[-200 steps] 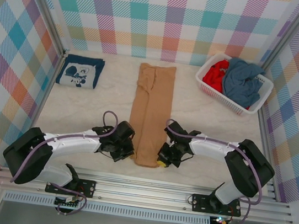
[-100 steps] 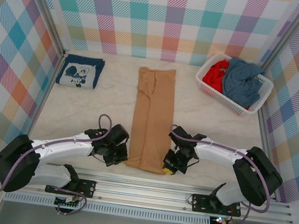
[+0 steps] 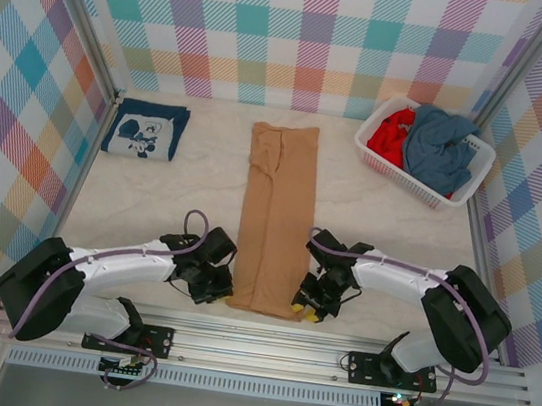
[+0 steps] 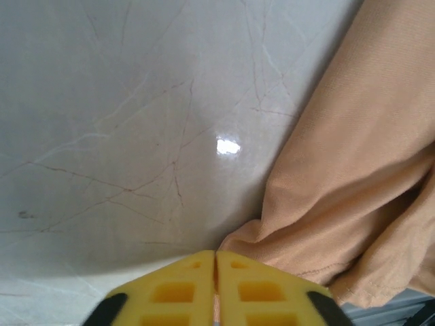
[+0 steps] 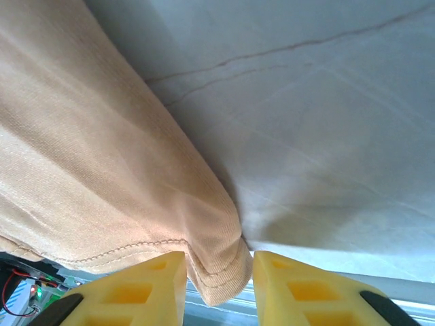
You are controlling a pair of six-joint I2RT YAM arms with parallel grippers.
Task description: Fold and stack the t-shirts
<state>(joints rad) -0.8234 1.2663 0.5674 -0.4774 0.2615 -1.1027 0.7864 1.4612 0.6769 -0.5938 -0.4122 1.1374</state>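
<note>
A tan t-shirt [image 3: 274, 214], folded into a long narrow strip, runs down the middle of the table [image 3: 180, 200] to its near edge. My left gripper [image 3: 219, 287] is at the strip's near left corner. In the left wrist view its yellow fingertips are pressed together [image 4: 216, 252], with the tan t-shirt [image 4: 353, 190] corner meeting them and a sliver of cloth in the slit. My right gripper [image 3: 309, 309] is at the near right corner. Its jaws [image 5: 219, 257] are parted, and the hemmed corner of the tan t-shirt [image 5: 102, 170] sits loose between them.
A folded navy t-shirt [image 3: 145, 130] with a white graphic lies at the far left. A white slatted basket [image 3: 396, 175] at the far right holds a red t-shirt [image 3: 392, 134] and a grey-blue t-shirt [image 3: 439, 146]. The metal rail [image 3: 261, 345] runs just in front of the strip's near end.
Both grippers pulled the strip's near end toward the table's front edge, stretching it straight. The right jaws have since parted from the hem. The left fingertips still look pressed together.
</note>
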